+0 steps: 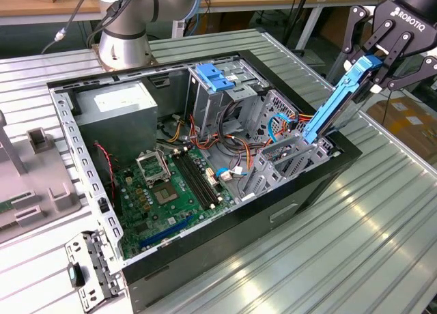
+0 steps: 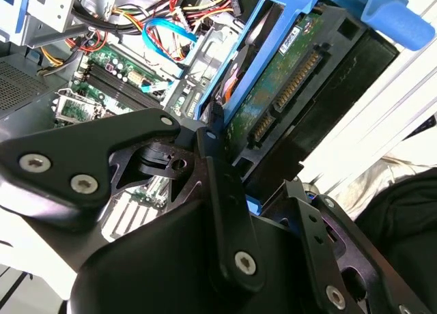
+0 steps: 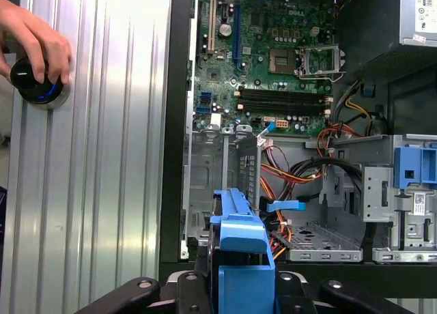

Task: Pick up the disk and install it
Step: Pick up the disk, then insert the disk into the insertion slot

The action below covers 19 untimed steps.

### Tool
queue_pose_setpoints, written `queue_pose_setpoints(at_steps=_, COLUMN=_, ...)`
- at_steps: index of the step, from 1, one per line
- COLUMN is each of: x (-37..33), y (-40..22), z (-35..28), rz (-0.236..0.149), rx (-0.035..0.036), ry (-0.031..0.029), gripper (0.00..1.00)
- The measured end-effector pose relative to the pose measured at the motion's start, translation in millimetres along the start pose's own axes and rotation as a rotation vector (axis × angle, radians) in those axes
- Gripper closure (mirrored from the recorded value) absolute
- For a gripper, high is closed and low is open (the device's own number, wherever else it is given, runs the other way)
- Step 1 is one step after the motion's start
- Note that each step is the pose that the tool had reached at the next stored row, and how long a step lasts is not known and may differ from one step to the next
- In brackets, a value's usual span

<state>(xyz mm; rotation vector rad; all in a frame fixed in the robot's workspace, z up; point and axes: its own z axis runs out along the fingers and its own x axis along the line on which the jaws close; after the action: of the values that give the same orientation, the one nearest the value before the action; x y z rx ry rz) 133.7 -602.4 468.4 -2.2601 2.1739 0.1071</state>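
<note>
the gripper (image 1: pixel 374 67) hangs at the exterior view's upper right, clamped on the upper end of the disk (image 1: pixel 339 102). the disk stands steeply tilted, top leaning toward the exterior view's right. its lower end dips inside the open case (image 1: pixel 205 259) at that side's wall, just beside a grey metal bay (image 1: pixel 287 160); whether it touches the bay i cannot tell. in the second wrist view the disk's green circuit board (image 2: pixel 287 102) faces the camera with a blue rail (image 2: pixel 403 20) at its far end, and the black fingers (image 2: pixel 218 184) press on the disk from both sides. in the first wrist view a hand (image 3: pixel 34 34) rests on a round black knob (image 3: pixel 35 82) on the ribbed metal table (image 1: pixel 355 259), outside the case. inside the case, the motherboard (image 1: pixel 160 191) lies low and left of centre in the exterior view, the power supply (image 1: pixel 116 109) sits at the upper left, and the cage (image 1: pixel 215 78) with its blue cap stands at upper centre, well apart from the disk. the arm's base (image 1: pixel 125 37) stands on the table at the top of the frame, behind the case.
</note>
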Motion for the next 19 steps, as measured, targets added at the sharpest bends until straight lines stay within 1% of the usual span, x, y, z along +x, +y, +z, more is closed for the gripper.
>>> queue_pose_setpoints(at_steps=8, x=0.0, y=-0.1, z=0.0, rz=0.000, rx=0.0000, ry=0.0000, gripper=0.64)
queue_pose_setpoints(at_steps=17, x=-0.3, y=7.9, z=1.1, rz=0.000, rx=0.0000, ry=0.0000, gripper=0.64)
queue_pose_setpoints(at_steps=19, x=-0.4, y=11.4, z=2.1, rz=0.000, rx=0.0000, ry=0.0000, gripper=0.64)
